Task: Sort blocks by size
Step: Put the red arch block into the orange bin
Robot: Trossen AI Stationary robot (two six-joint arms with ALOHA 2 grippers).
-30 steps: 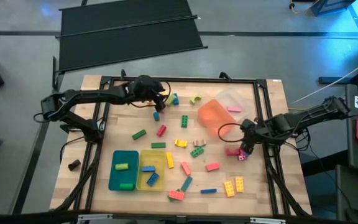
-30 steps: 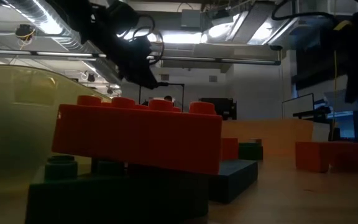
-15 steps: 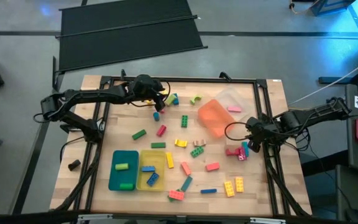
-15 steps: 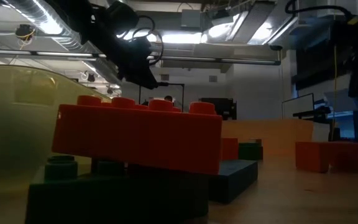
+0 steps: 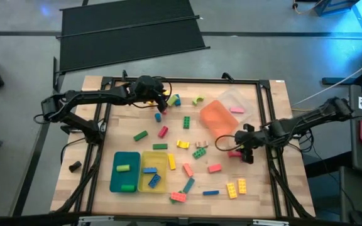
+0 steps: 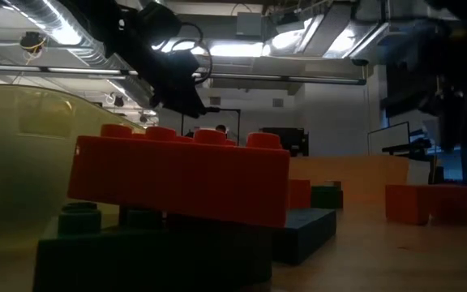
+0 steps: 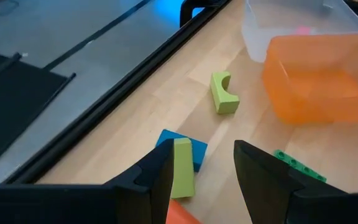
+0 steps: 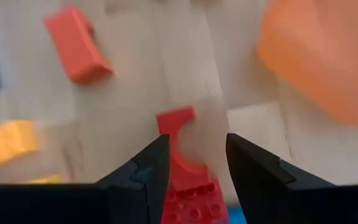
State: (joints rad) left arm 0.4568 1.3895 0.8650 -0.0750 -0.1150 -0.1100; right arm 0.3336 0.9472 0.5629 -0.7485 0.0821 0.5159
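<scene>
Many small studded blocks lie scattered on the wooden table (image 5: 99, 125). My left gripper (image 5: 163, 100) is open at the far side, well above a yellow-green block (image 7: 183, 168) that leans on a blue block (image 7: 194, 151); both show between its fingers in the left wrist view (image 7: 201, 155). My right gripper (image 5: 242, 149) is open at the right, its fingers above a red arched block (image 8: 174, 134) and a red studded block (image 8: 194, 202). My left gripper does not touch the yellow-green block. My right gripper is moving above the red blocks, and does not touch them.
An orange tray (image 5: 215, 117) and a clear tray (image 5: 237, 100) sit at the far right. A teal tray (image 5: 126, 171) and a yellow tray (image 5: 151, 171) with a few blocks stand at the near left. A green arched block (image 7: 224, 93) lies ahead of my left gripper.
My right gripper first drew back toward the table's right and far side, then has gone toward the left, over the red blocks.
</scene>
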